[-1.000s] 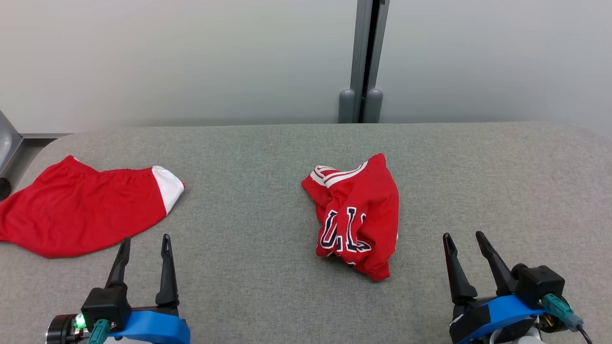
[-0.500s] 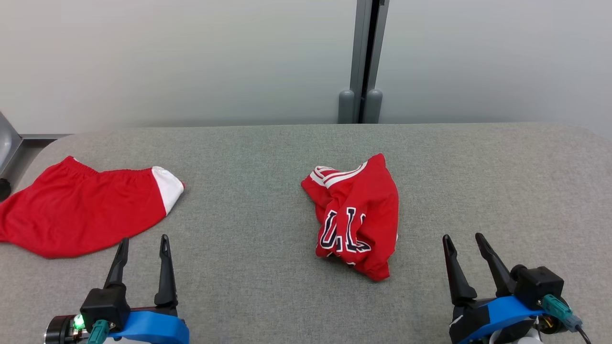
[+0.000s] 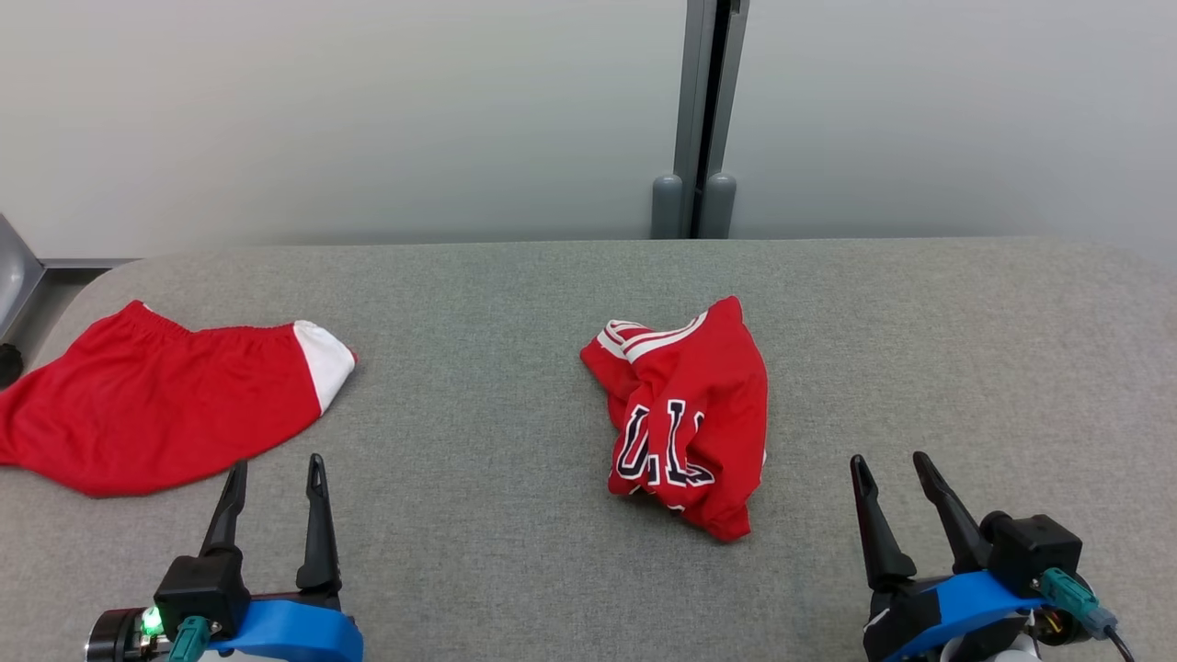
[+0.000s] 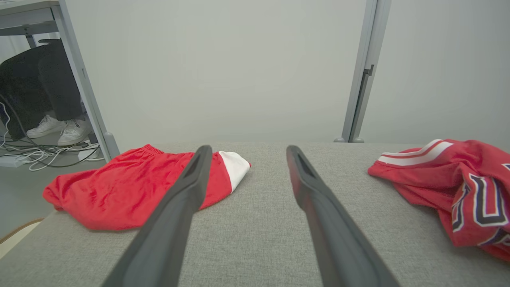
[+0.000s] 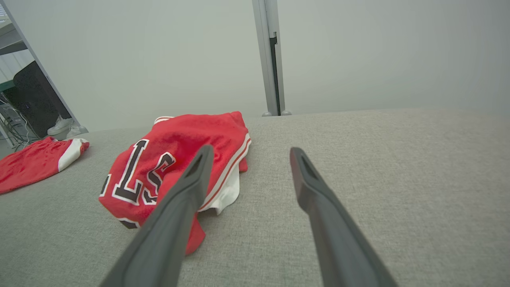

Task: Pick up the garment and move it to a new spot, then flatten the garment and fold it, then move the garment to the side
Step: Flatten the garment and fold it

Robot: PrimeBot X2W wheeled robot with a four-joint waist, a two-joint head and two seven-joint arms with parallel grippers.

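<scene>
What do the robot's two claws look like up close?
The left gripper and right gripper each have two long, dark, tapering fingers with a slot near the tip, a black block at the base and a bright blue band. Each carries a teal plug; the right's trails a dark cable. A green light glows by the left.

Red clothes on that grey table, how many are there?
2. A crumpled red jersey with dark lettering lies near the middle of the table; a flatter red garment with a white end lies at the robot's far left. The crumpled folds could hide more.
</scene>
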